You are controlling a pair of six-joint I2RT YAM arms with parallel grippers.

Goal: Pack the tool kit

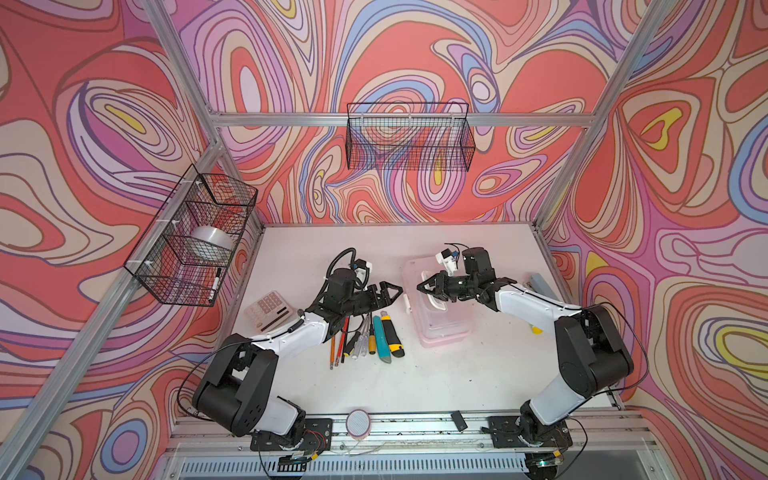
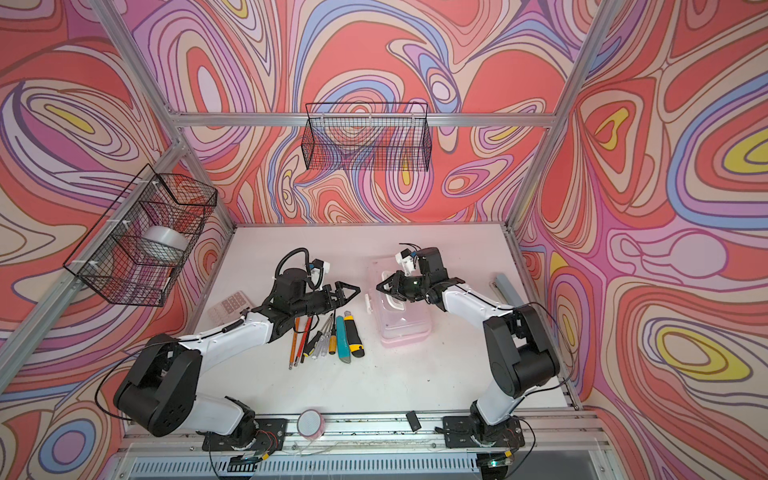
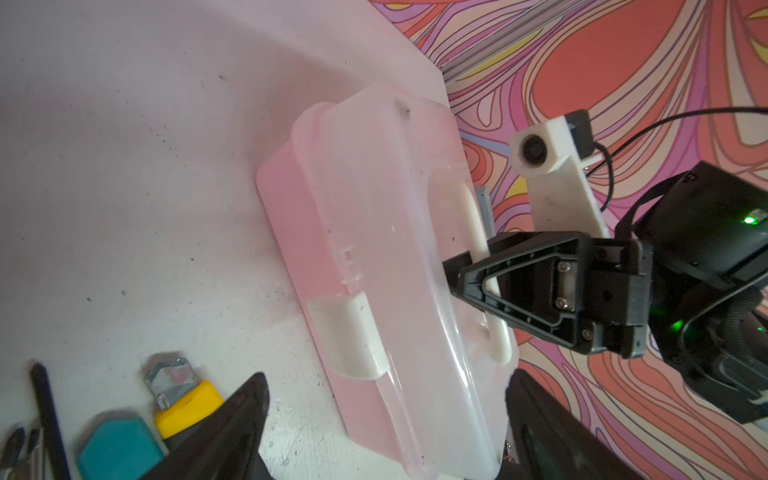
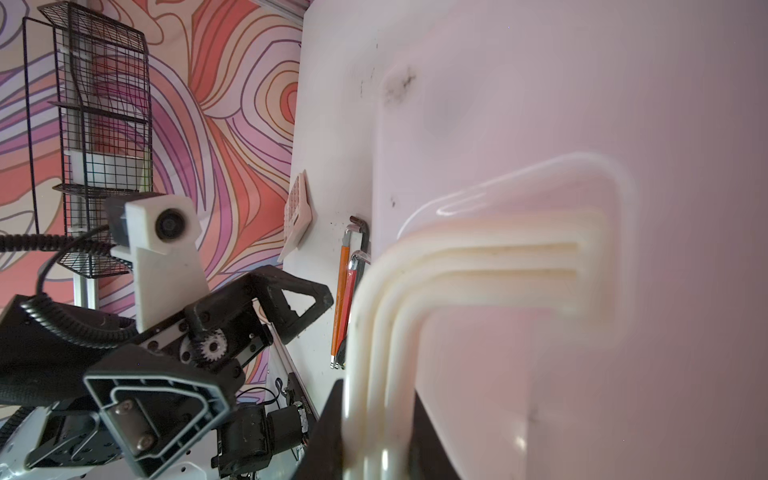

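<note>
Two arms meet over the tabletop. The right tool is clenched on the white handle of the pink case and covers the handle's middle. The case sits lid on, right of centre. The left tool hangs released just beside it, holding nothing. Hex keys and screwdrivers run up under the left arm, their far ends hidden. A teal tool and a utility knife lie alongside. Through the cloudy lid I cannot make out any contents.
</note>
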